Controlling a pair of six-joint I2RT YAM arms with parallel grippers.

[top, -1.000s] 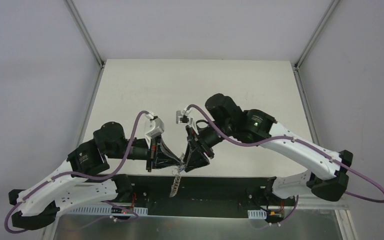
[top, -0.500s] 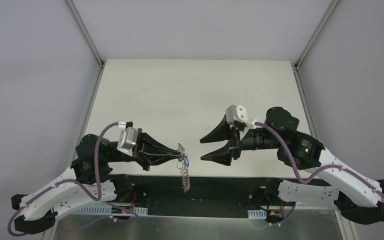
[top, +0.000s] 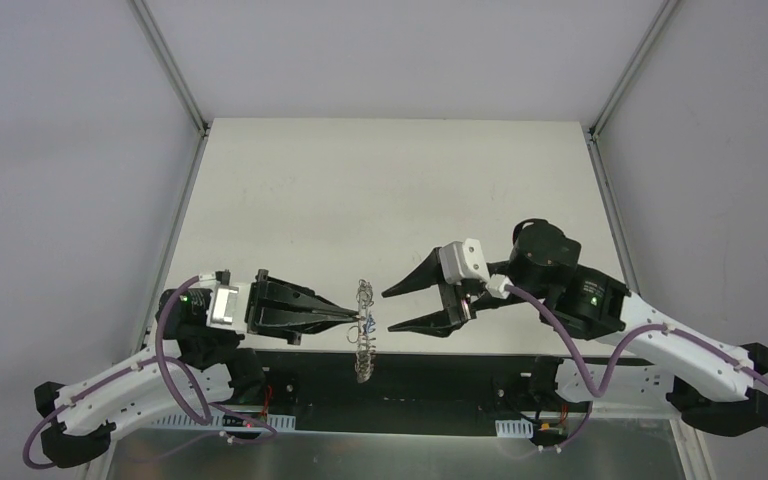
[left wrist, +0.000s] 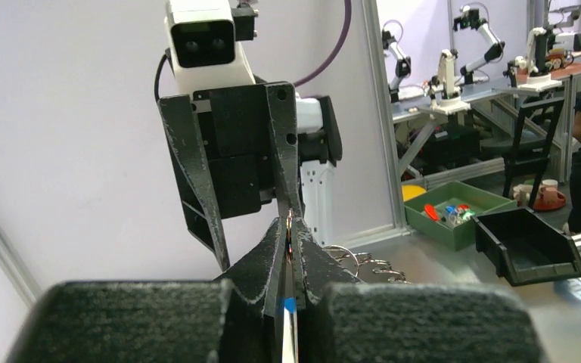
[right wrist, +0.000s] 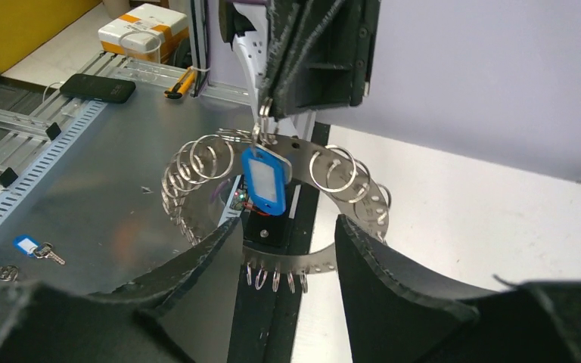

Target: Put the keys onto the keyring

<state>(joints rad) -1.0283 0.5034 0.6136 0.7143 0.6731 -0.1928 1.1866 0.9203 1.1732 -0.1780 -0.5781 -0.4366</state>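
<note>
The keyring (top: 363, 347) hangs on edge at the table's near edge. In the right wrist view it is a flat grey ring (right wrist: 348, 198) fringed with silver wire loops. My left gripper (top: 358, 317) is shut on its top edge (right wrist: 263, 113). In the left wrist view its fingertips (left wrist: 290, 227) are pressed together on the ring. A key's bright blue tag (right wrist: 265, 178) hangs inside the ring at that spot. My right gripper (top: 390, 310) is open and empty, just right of the ring, its fingers (right wrist: 219, 246) level with the ring's middle. The black-tagged key is out of view.
The white table (top: 380, 190) lies behind the grippers. A black strip (top: 460, 375) runs along its near edge. Below the ring is a metal sheet (right wrist: 106, 174), where a small key with a blue and white tag (right wrist: 27, 245) lies.
My right gripper let go at the ring, opened and drew back to the right, then came back left close to the ring. My left arm rose, still holding the ring.
</note>
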